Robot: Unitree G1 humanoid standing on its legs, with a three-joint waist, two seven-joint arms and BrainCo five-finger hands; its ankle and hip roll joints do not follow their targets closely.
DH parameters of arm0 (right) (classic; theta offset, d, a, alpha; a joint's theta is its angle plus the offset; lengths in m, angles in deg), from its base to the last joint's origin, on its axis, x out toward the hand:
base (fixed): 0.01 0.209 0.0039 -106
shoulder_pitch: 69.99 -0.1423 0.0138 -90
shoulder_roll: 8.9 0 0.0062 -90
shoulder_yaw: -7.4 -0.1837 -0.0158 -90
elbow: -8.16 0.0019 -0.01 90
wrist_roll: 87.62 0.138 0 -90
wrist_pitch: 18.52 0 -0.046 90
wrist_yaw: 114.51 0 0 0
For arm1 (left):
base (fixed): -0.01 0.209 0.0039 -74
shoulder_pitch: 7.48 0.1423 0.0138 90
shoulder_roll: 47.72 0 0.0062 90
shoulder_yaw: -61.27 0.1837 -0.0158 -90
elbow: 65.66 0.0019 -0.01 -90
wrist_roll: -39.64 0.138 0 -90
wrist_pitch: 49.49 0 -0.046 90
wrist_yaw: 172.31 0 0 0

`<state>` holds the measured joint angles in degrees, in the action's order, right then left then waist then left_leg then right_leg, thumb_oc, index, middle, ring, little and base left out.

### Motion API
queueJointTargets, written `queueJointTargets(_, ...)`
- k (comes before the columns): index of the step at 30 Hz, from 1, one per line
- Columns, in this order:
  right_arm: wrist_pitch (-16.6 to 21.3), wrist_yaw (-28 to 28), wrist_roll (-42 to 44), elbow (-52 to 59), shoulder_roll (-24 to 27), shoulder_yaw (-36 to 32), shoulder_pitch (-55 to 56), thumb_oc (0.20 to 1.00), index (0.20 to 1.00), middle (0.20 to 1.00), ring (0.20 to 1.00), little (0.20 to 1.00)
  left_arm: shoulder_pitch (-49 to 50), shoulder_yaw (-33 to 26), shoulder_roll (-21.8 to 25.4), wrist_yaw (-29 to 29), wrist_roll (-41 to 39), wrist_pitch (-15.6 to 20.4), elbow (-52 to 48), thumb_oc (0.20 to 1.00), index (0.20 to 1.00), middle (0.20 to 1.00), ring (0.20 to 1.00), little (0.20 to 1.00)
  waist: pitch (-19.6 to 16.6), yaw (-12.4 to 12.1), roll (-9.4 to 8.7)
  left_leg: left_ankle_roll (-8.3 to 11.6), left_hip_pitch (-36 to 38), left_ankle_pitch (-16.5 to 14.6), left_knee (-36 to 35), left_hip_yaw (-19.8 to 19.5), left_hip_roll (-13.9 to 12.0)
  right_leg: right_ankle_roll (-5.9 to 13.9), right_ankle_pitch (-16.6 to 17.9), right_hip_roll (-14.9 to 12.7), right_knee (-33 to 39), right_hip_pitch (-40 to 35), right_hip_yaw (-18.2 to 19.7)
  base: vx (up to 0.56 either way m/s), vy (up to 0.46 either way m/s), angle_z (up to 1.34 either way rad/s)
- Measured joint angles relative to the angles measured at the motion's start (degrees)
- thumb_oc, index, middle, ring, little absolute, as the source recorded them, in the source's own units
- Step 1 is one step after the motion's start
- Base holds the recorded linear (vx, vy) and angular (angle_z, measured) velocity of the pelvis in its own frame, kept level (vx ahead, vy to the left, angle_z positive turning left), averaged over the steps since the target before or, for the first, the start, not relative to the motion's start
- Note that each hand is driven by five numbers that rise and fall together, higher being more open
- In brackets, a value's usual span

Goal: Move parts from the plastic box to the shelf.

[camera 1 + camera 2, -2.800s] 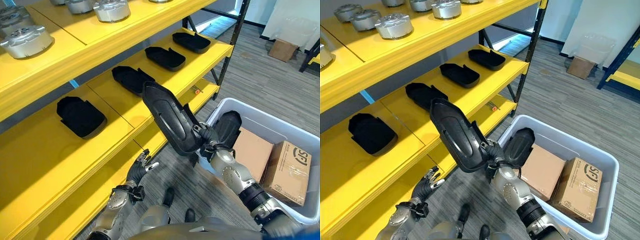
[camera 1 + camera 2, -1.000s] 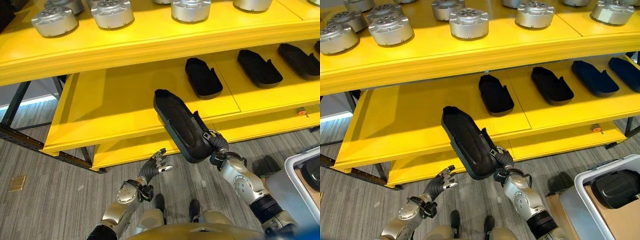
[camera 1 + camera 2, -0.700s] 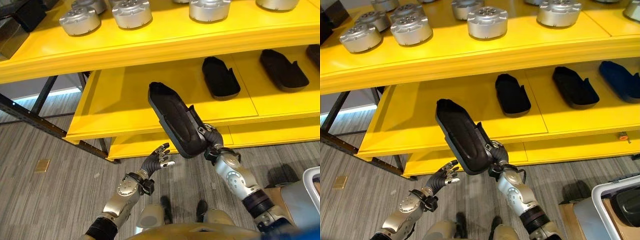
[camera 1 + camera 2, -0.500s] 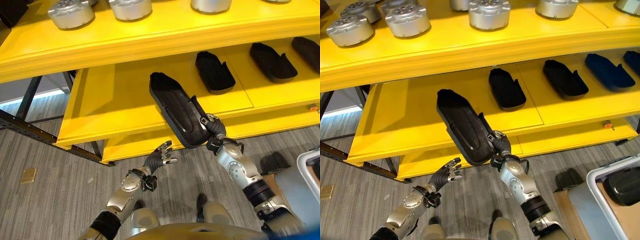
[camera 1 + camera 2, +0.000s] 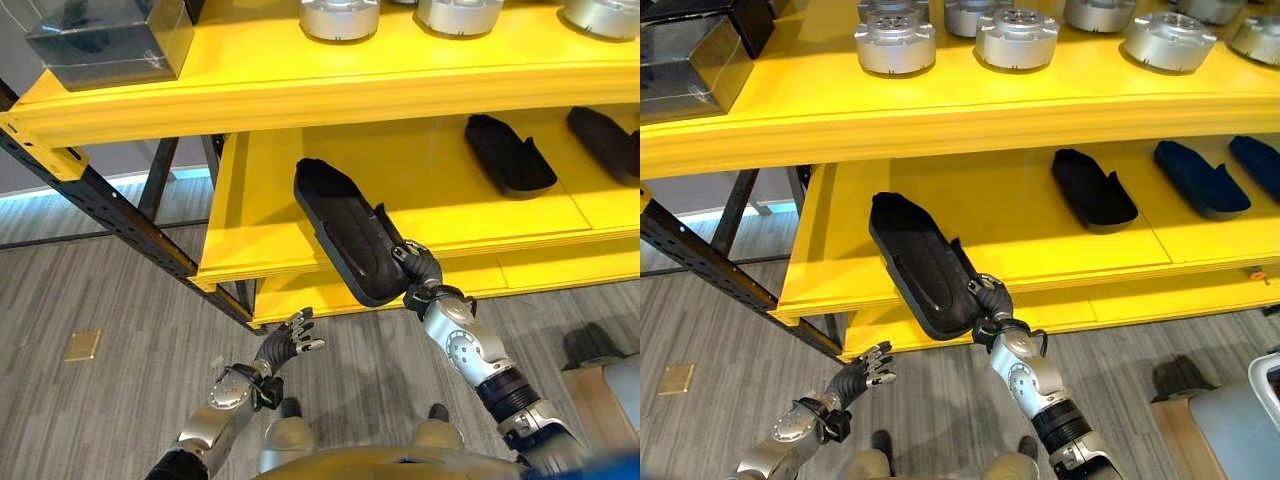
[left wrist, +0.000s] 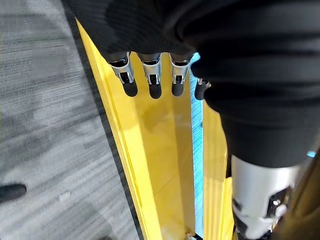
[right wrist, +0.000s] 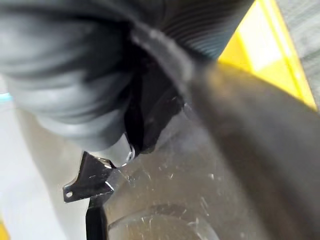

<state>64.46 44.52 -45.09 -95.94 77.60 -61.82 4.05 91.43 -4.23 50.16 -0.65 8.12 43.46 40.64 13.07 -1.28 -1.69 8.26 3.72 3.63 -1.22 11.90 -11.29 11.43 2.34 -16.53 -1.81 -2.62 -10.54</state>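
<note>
- Currently the left hand point(image 5: 285, 345) is hanging low over the floor near the shelf's front edge, fingers spread loose and holding nothing.
- Beside it, the right hand point(image 5: 421, 272) is gripping one end of a long black part point(image 5: 343, 229), fingers curled round it, and is holding it up tilted in front of the middle shelf board point(image 5: 262, 200).
- Past that, the part's far end is overlapping the bare left stretch of the board; cannot tell if it is touching.
- Further right, matching black parts point(image 5: 1093, 187) are lying flat in a row on the same board.
- Above, silver round castings point(image 5: 895, 40) are sitting on the upper board.
- Risk: one-ended grip on a long piece, so it could pivot and slip, or its tip could be catching the board's front lip.
</note>
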Motion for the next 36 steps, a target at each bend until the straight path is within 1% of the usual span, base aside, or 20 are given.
queueJointTargets(2,0.0,-0.9,0.0,0.0,1.3,0.0,-1.0,0.2,0.2,0.2,0.2,0.2,0.6,0.3,-1.9,0.0,0.0,0.0,-0.7,1.0,1.0,1.0,1.0,1.0,0.1,0.1,0.14,0.26,0.0,0.7,-0.7,-0.1,-1.2,-0.4,0.3,1.3,0.5,0.0,-0.6,0.0,-0.056,0.01)
queueJointTargets(5,0.0,-2.8,0.0,-0.3,2.9,-0.5,-4.0,0.2,0.2,0.2,0.2,0.2,0.3,0.3,-2.8,0.0,-0.1,0.0,-1.7,1.0,1.0,1.0,1.0,1.0,0.3,-0.2,0.48,0.65,-0.9,1.2,-0.7,-0.7,-2.2,-0.93,0.8,2.4,1.5,0.1,-1.2,0.0,-0.049,0.04)
queueJointTargets(8,-0.1,-4.2,0.0,-1.1,3.8,-1.7,-7.1,0.2,0.2,0.2,0.2,0.2,-1.0,0.4,-3.0,0.1,-0.7,0.0,-1.7,1.0,1.0,1.0,1.0,1.0,0.9,-1.2,1.23,0.56,-1.1,1.3,-0.6,-1.3,-2.7,-1.07,0.9,2.9,1.4,0.1,-1.4,0.0,-0.039,0.06)
queueJointTargets(9,-0.1,-4.8,0.0,-1.1,4.1,-2.5,-8.5,0.2,0.2,0.2,0.2,0.2,-1.4,0.3,-3.0,0.2,-1.0,0.0,-1.7,1.0,1.0,1.0,1.0,1.0,1.2,-1.8,1.77,0.53,-1.2,1.4,-0.6,-1.4,-2.9,-1.13,0.9,3.0,1.3,0.1,-1.6,-0.03,-0.041,0.07)
queueJointTargets(11,-0.4,-6.5,0.2,-1.6,4.6,-2.7,-12.7,0.2,0.2,0.2,0.2,0.2,-2.0,0.4,-2.9,1.4,-1.1,-0.2,-1.8,1.0,1.0,1.0,1.0,1.0,1.8,-2.5,2.46,0.46,-3.0,1.7,0.0,-2.0,-3.0,-1.28,0.9,3.1,0.7,1.5,-1.8,-0.07,-0.026,0.09)
queueJointTargets(14,-0.9,-7.0,1.6,-4.8,6.0,-3.6,-18.8,0.2,0.2,0.2,0.2,0.2,-4.2,1.3,-2.4,2.2,-1.3,-0.4,-1.8,1.0,1.0,1.0,1.0,1.0,3.9,-3.4,2.98,0.6,-5.5,2.2,1.5,-3.5,-3.2,-1.55,0.8,3.2,-0.6,2.9,-2.6,-0.08,0.0,0.19)
queueJointTargets(15,-1.3,-7.1,1.7,-7.9,7.3,-5.7,-22.8,0.2,0.2,0.2,0.2,0.2,-6.1,1.9,-2.0,2.3,-1.6,-0.5,-1.8,1.0,1.0,1.0,1.0,1.0,5.5,-4.6,3.29,0.33,-7.0,2.3,1.9,-4.1,-3.3,-1.78,0.6,3.2,-1.7,4.4,-2.8,-0.06,0.012,0.18)
queueJointTargets(17,-1.5,-7.6,1.9,-10.1,8.5,-7.6,-25.7,0.2,0.2,0.2,0.2,0.2,-7.6,2.1,-1.6,2.4,-1.7,-0.6,-2.1,1.0,1.0,1.0,1.0,1.0,7.8,-5.7,3.58,0.26,-7.5,2.4,2.2,-4.5,-3.3,-1.93,0.2,3.1,-2.8,5.0,-3.0,-0.05,0.017,0.1)
queueJointTargets(19,-2.1,-7.6,2.6,-12.0,9.0,-8.3,-28.3,0.2,0.2,0.2,0.2,0.2,-7.9,2.9,-0.2,2.5,-1.9,-0.9,-2.1,1.0,1.0,1.0,1.0,1.0,9.3,-5.9,3.75,0.19,-8.9,2.5,2.8,-5.1,-3.3,-2.1,-0.3,2.9,-4.3,6.6,-3.1,-0.04,0.025,0.08)
queueJointTargets(20,-2.3,-7.9,3.5,-12.8,8.9,-8.8,-29.0,0.2,0.2,0.2,0.2,0.2,-8.0,3.1,0.0,2.5,-3.5,-1.2,-2.1,1.0,1.0,1.0,1.0,1.0,10.8,-6.2,4.27,0.18,-9.1,2.5,3.3,-5.4,-3.1,-2.23,-0.4,2.7,-4.9,6.6,-3.2,-0.03,0.034,0.09)
queueJointTargets(23,-2.7,-8.6,3.5,-15.8,8.9,-8.8,-29.8,0.2,0.2,0.2,0.2,0.2,-8.3,3.6,0.0,2.7,-3.9,-1.2,-2.1,1.0,1.0,1.0,1.0,1.0,11.6,-6.1,5.03,0.13,-9.7,2.4,3.4,-6.2,-2.8,-2.04,-1.0,2.3,-5.6,6.8,-3.9,-0.02,0.026,0.13)
queueJointTargets(27,-3.1,-9.2,3.4,-19.3,8.8,-8.8,-30.8,0.2,0.2,0.2,0.2,0.2,-8.8,3.8,0.0,3.8,-3.9,-1.2,-2.2,1.0,1.0,1.0,1.0,1.0,11.8,-6.4,5.31,0.28,-10.3,2.5,3.5,-6.4,-2.7,-2.12,-1.6,2.1,-6.5,7.6,-4.2,-0.01,0.008,0.05)
queueJointTargets(30,-3.1,-9.5,3.4,-19.4,8.8,-8.9,-31.1,0.2,0.2,0.2,0.2,0.2,-9.1,3.8,0.0,3.8,-4.0,-1.2,-2.2,1.0,1.0,1.0,1.0,1.0,11.8,-6.3,5.36,0.35,-10.3,2.6,3.5,-6.4,-2.6,-2.09,-1.7,2.1,-6.6,7.6,-4.2,-0.03,-0.011,0.0)
queueJointTargets(31,-2.0,-9.8,3.5,-27.3,8.9,-8.9,-36.8,0.2,0.2,0.2,0.2,0.2,-10.6,4.9,0.3,4.0,-5.4,-0.8,-2.2,1.0,1.0,1.0,1.0,1.0,13.5,-6.5,5.74,0.09,-11.4,2.4,5.4,-6.7,-2.4,-2.26,-2.9,1.4,-9.6,9.1,-4.0,-0.07,-0.065,0.08)
queueJointTargets(32,-2.0,-11.6,3.5,-30.4,9.6,-9.9,-39.5,0.2,0.2,0.2,0.2,0.2,-11.5,5.1,0.4,4.1,-5.5,-0.8,-2.7,1.0,1.0,1.0,1.0,1.0,14.4,-6.9,6.18,0.01,-12.6,2.3,6.0,-7.2,-2.5,-2.42,-3.9,1.2,-11.6,10.7,-4.0,-0.06,-0.074,0.11)
queueJointTargets(34,-1.4,-13.0,3.5,-30.7,11.3,-11.2,-40.4,0.2,0.2,0.2,0.2,0.2,-11.8,5.9,0.3,4.6,-5.6,-0.9,-3.5,1.0,1.0,1.0,1.0,1.0,15.2,-8.2,6.47,-0.26,-14.3,2.4,6.4,-7.9,-2.8,-2.85,-5.1,1.2,-14.5,13.3,-4.0,-0.04,-0.054,0.09)
queueJointTargets(36,-0.1,-14.1,3.4,-30.8,12.0,-11.3,-41.2,0.2,0.2,0.2,0.2,0.2,-11.6,6.7,0.7,4.7,-5.6,-1.1,-4.0,1.0,1.0,1.0,1.0,1.0,16.1,-9.1,6.24,-0.24,-14.9,2.4,7.1,-8.1,-2.7,-3.24,-6.3,0.8,-17.4,14.9,-3.6,-0.02,-0.037,0.02)
